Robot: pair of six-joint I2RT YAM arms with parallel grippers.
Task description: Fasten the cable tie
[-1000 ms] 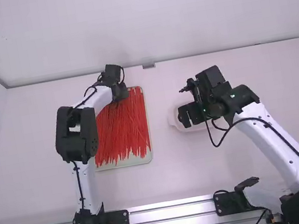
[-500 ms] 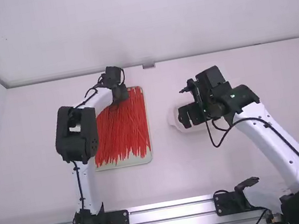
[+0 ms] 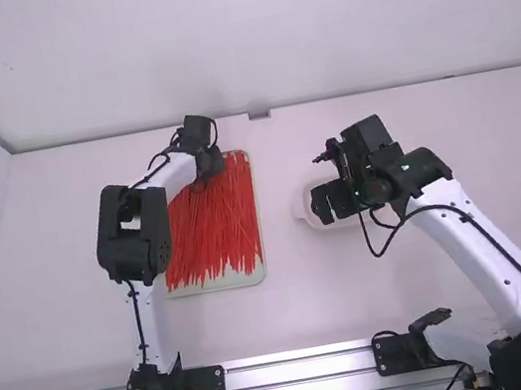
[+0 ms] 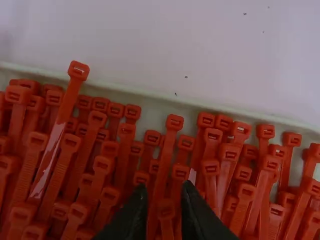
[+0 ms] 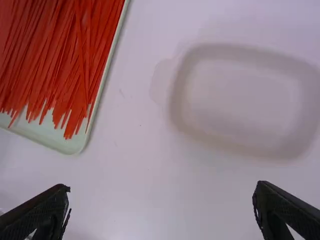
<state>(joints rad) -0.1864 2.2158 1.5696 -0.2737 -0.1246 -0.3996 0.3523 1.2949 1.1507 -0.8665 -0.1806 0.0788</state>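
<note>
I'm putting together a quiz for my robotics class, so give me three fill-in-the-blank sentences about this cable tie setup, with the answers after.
The cable ties lying on the tray are ____ in colour.
The left claw is low over the square ____ of the ties.
The right claw has its fingers wide ____ above the table, near the white dish.
Missing words: red; heads; open.
</note>
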